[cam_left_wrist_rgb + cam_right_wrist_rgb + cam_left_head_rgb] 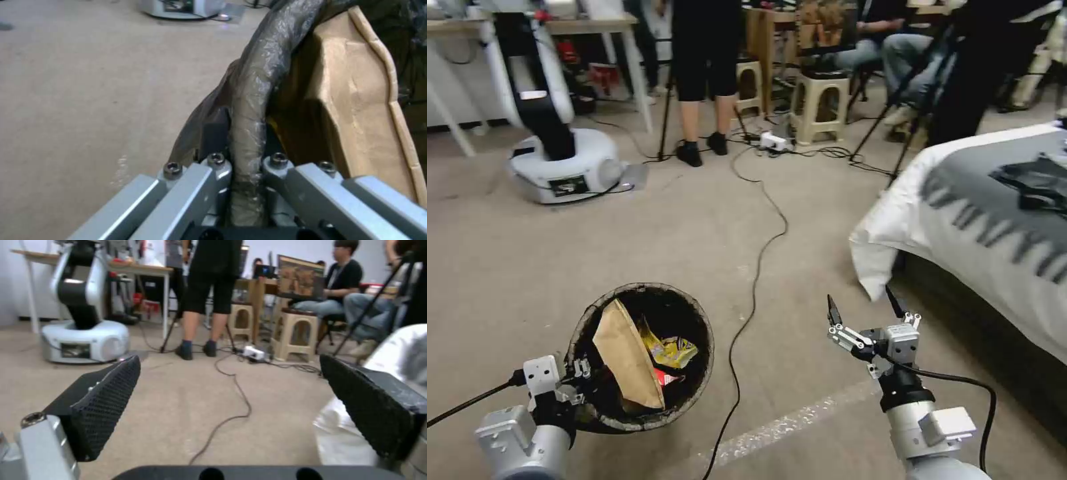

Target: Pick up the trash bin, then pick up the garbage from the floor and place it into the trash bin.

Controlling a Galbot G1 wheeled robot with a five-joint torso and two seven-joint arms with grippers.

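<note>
The fingers [213, 133] of the left gripper [240, 140] are pinching the rim of the trash bin [258, 83], one finger outside and one inside the dark plastic liner that is folded over the edge. In the head view the left gripper [582, 383] sits at the bin's near-left rim, and the trash bin [627, 297] is held in front of the robot on its left side, with its mouth facing up toward the camera.

Inside the bin lies a brown paper bag [627, 360], leaning across the opening, with a yellow snack wrapper [672, 350] beside it and a bit of red-and-white wrapper [666, 379] just under the bag's edge. From the left wrist the brown paper bag [356, 110] stands just behind the pinched rim.

The right gripper [867, 308] hangs in the air on the robot's right, its dark fingers [833, 311] spread wide with nothing between them. From the right wrist the textured fingers [106, 400] stand far apart, with the beige carpet floor [213, 400] between them.

A black cable [760, 260] snakes over the floor [660, 227] between the bin and the right gripper. A bed [994, 220] with a white and grey cover stands to the robot's right, its corner near the right gripper. Farther off stands another white robot base [564, 163].
</note>
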